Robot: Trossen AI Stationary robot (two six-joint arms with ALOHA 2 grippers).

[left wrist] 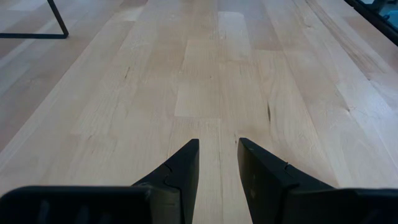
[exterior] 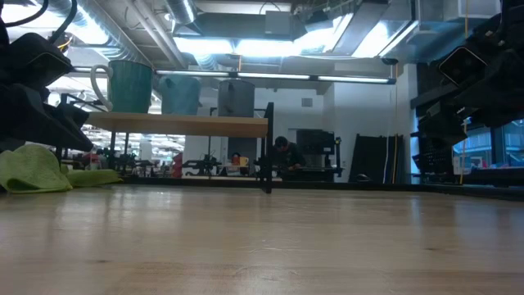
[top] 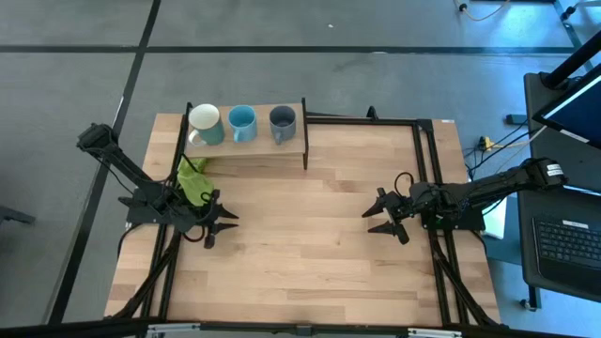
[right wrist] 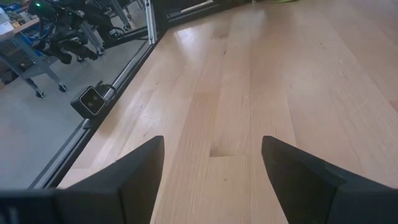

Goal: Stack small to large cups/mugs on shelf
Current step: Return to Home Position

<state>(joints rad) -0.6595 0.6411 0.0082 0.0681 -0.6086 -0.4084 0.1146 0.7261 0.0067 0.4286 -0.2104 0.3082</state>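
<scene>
The pale green mug (top: 205, 120), light blue mug (top: 242, 122) and dark grey-blue mug (top: 283, 120) are lined up on the shelf (top: 254, 152), upper left of the high view. The left tool (top: 222, 229) is held narrowly parted and the right tool (top: 374, 220) spread wide, with nothing gripped. The lime-green cloth (top: 192, 178) could be snagged, or the shelf jolted, were the left arm swung wide.

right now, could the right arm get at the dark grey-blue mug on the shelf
Probably yes. The dark grey-blue mug stands at the end of the shelf nearest the right gripper, so no other mug blocks it. That gripper is open and empty, with bare table between.
</scene>
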